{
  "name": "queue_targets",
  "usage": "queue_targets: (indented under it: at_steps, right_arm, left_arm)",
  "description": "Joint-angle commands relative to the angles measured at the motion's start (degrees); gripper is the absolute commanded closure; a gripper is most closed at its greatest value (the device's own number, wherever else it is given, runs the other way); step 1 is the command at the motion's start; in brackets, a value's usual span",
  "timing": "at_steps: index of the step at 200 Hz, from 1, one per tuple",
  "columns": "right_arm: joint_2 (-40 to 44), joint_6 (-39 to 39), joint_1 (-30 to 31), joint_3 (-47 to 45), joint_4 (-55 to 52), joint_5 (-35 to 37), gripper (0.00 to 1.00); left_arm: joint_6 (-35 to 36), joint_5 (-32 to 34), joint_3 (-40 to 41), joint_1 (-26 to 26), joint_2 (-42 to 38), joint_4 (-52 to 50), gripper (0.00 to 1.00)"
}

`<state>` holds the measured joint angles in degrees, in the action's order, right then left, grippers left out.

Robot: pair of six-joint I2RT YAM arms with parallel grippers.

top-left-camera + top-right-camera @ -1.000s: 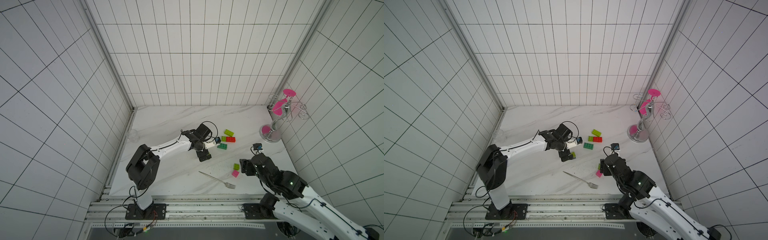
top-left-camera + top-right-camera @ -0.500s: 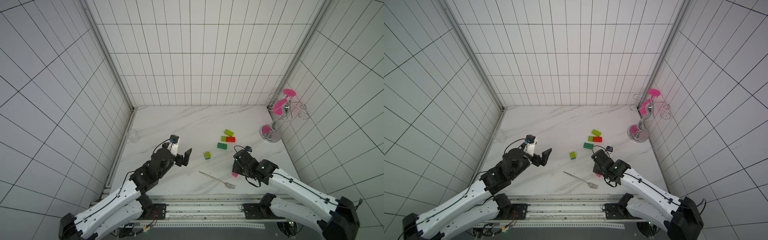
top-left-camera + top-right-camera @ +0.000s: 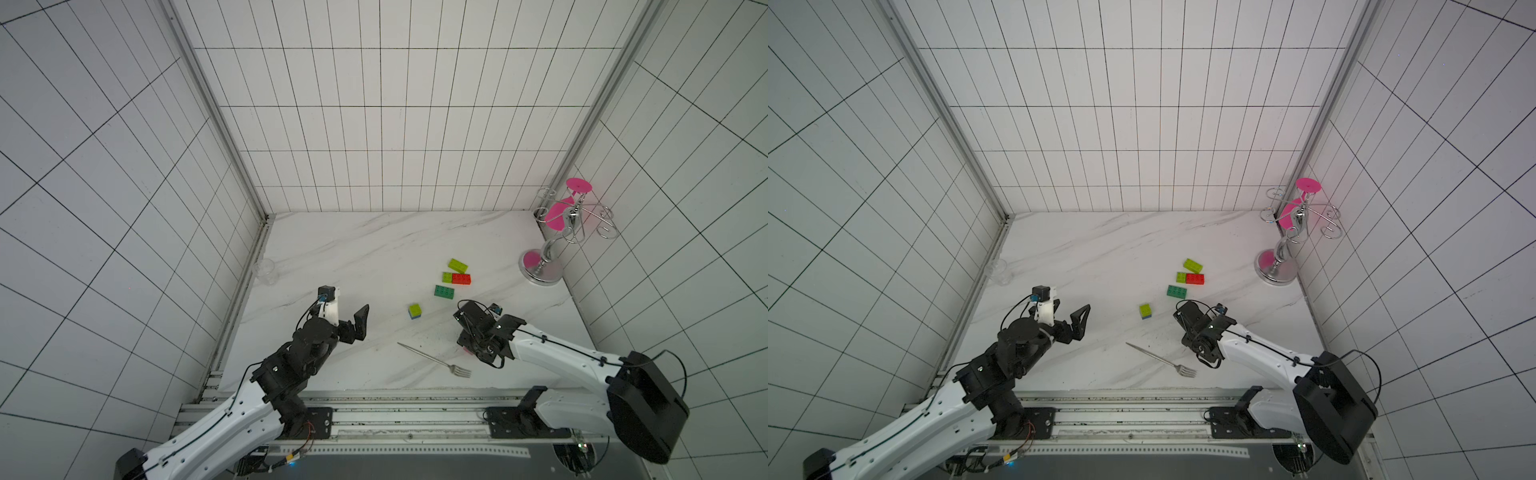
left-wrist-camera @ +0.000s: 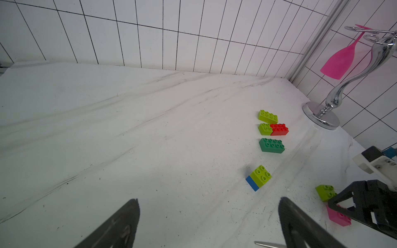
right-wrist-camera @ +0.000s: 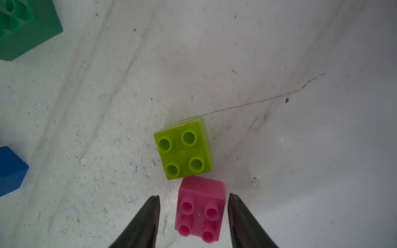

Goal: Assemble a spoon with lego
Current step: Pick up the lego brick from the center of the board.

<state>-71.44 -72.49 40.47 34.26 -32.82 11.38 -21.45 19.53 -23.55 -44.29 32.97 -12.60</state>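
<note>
We start with the white marble-patterned tabletop [image 3: 353, 249], which carries everything. In its far right corner stands the chrome wire stand with pink plastic pieces [image 3: 542, 268], well apart from the work (so it crowds neither arm). The left tool [image 3: 347, 313] hangs over the near left, jaws spread wide and empty; we judge it waits there to leave room. The right tool [image 5: 193, 196] sits low at the near right. Its jaws stand partly apart on either side of the small square pink brick [image 5: 200, 212], with a gap showing on one side, so nothing is gripped yet.

The thin metal fork [image 3: 434, 359] lies near, between the arms. The lego [image 3: 1195, 279] lies loose right of centre:
- dark green rectangular brick [image 3: 444, 291]
- red rectangular brick [image 3: 461, 279], touching a lime square
- lime rectangular brick [image 3: 457, 265], farthest
- lime-on-blue square stack [image 3: 414, 311]
- lime square brick [image 5: 183, 150], just beside the pink

No spoon exists beyond that stacked stem start.
</note>
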Motion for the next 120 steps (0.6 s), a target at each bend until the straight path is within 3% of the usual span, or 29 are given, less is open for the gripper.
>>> queue_targets:
  at_steps: [1, 37, 65, 96, 120]
  right_arm:
    - [-2.12, -3.64, -0.43, -0.22, -0.03, -0.92, 0.48]
    - [-3.96, -3.89, -0.47, 0.49, -0.59, -1.06, 0.66]
    - [-3.13, -0.17, 0.29, 3.65, -4.69, 1.18, 0.71]
    - [-1.53, 17.77, 1.2, 10.96, -6.03, -2.01, 0.78]
    - [-3.42, 33.76, 1.59, 19.04, -7.99, -6.3, 0.77]
  left_arm:
    - [-0.83, -0.81, -0.88, -0.13, -1.1, 0.03, 0.01]
    - [-1.4, -0.63, -0.33, -0.18, -4.58, -1.0, 0.01]
    - [-1.8, -0.22, -0.11, -0.18, -6.42, -1.51, 0.01]
    - [-1.93, 0.57, -0.25, -0.18, -7.67, -2.33, 0.01]
    - [-2.17, 1.42, -0.15, -0.18, -8.75, -3.04, 0.01]
